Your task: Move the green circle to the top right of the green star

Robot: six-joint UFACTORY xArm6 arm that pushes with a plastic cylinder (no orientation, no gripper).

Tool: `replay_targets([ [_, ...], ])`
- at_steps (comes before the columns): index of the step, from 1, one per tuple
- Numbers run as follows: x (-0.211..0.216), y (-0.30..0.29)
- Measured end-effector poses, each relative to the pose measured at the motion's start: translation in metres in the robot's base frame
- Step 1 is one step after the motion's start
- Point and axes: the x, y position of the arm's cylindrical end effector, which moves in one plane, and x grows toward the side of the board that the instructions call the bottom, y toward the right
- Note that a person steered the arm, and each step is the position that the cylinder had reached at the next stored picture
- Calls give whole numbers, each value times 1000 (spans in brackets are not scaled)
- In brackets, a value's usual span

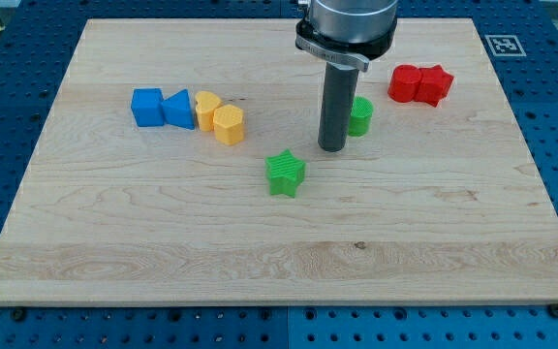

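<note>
The green star [286, 174] lies on the wooden board near the middle. The green circle [361, 115] stands up and to the right of the star, partly hidden behind my rod. My tip [332, 147] rests on the board just left of and below the green circle, close to or touching it, and up-right of the star.
A blue cube [146, 107] and a blue triangle-like block [178, 110] sit at the left, next to two yellow blocks [219, 118]. Two red blocks [420, 84] lie at the upper right. The wooden board [279, 262] has a tag at its top right corner.
</note>
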Motion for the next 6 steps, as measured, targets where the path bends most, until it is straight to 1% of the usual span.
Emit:
replay_targets([
  [3,-88,20],
  [4,-94,40],
  [5,-67,55],
  [6,-31,54],
])
